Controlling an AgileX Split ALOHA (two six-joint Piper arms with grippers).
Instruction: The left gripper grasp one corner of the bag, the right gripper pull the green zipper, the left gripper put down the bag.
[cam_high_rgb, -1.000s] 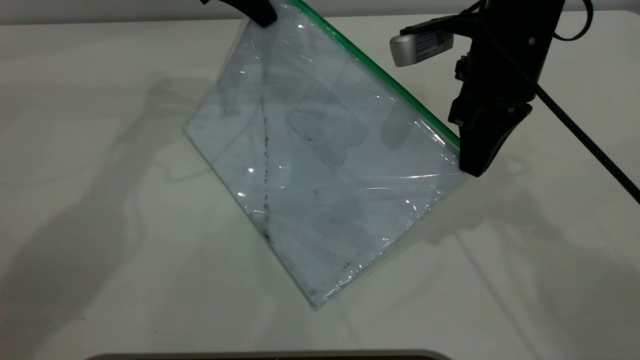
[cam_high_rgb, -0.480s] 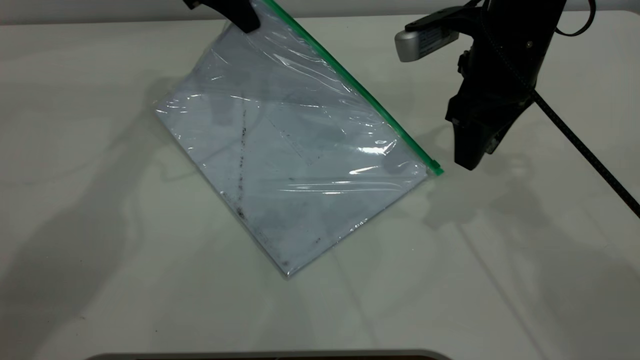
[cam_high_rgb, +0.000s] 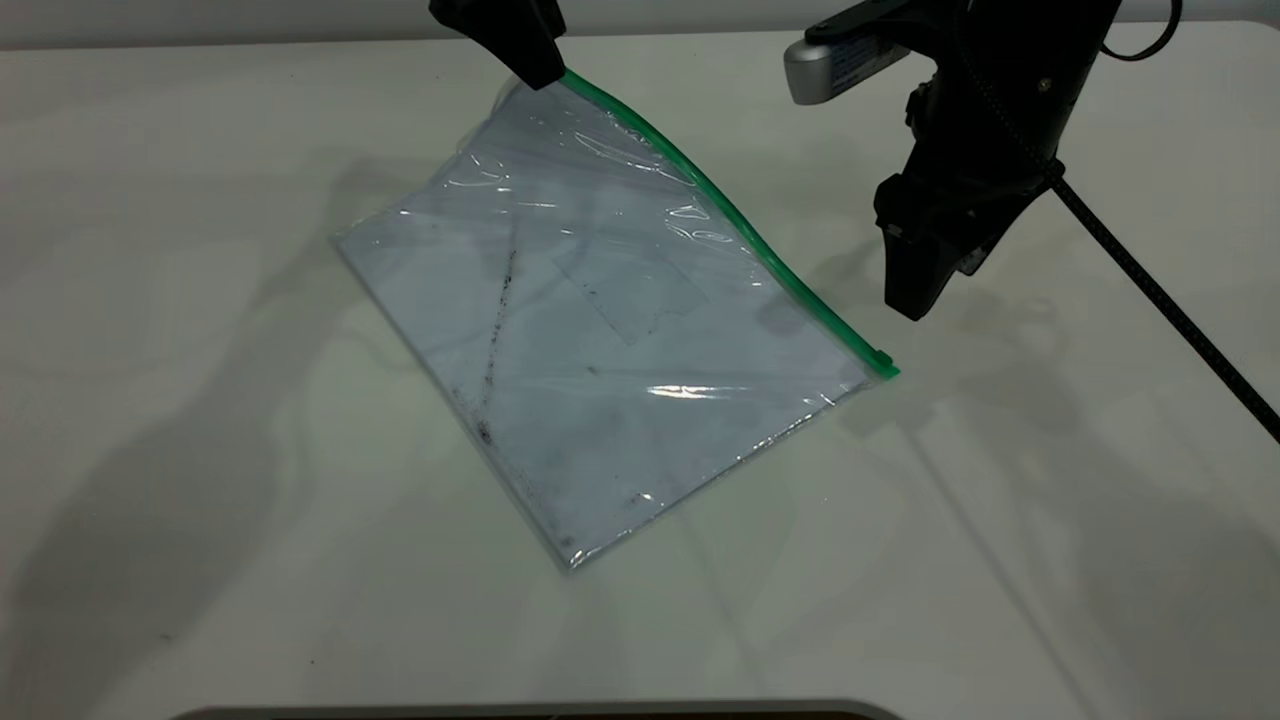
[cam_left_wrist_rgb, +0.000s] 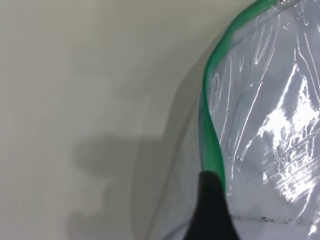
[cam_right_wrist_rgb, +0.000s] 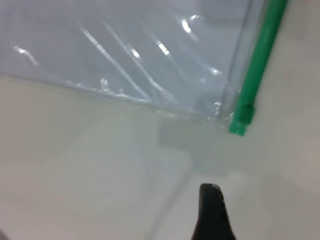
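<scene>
Showing as clear, glossy plastic, the bag, wrinkled and catching bright glints, a matt white sheet and dark gritty smudges lying inside. Running along one edge, the green zipper, smooth shiny plastic. Looking matt and off-white, the table. Appearing dull black, the left gripper.

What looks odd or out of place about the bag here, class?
The bag is marked by a dark smudge line. Its green zipper edge bows upward, because the left gripper is just letting go of that corner above the table.
</scene>
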